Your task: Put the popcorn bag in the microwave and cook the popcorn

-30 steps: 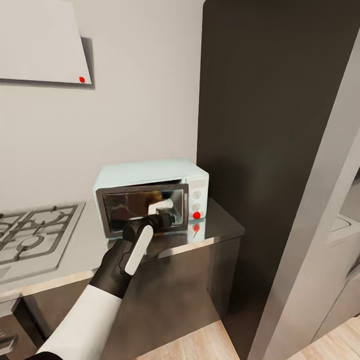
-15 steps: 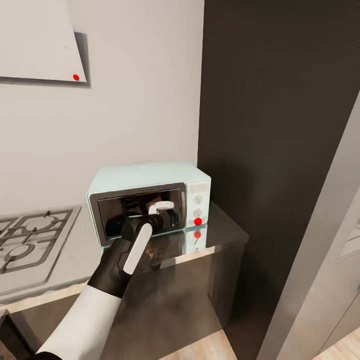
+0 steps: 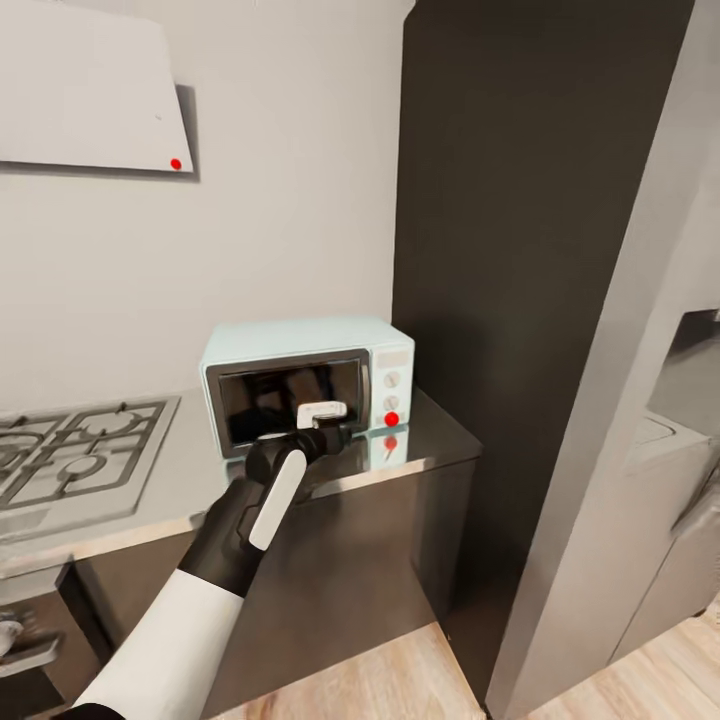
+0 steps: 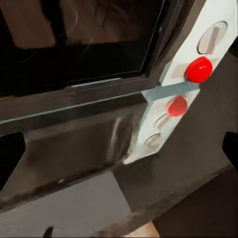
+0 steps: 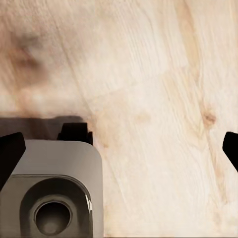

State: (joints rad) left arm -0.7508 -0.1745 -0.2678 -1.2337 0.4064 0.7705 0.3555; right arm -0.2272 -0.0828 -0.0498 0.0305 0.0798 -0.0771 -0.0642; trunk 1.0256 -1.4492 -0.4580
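The left gripper (image 3: 335, 437) is being held just in front of the microwave (image 3: 306, 392), whose dark door is lying directly ahead of the jaws and whose red light (image 4: 199, 69) is showing off to one side. Whether those jaws are released cannot be told. The right jaws are being held spread over wooden floor (image 5: 148, 74). The popcorn bag's place cannot be told. It is being judged light and crushable, best pinched gently at its rim.
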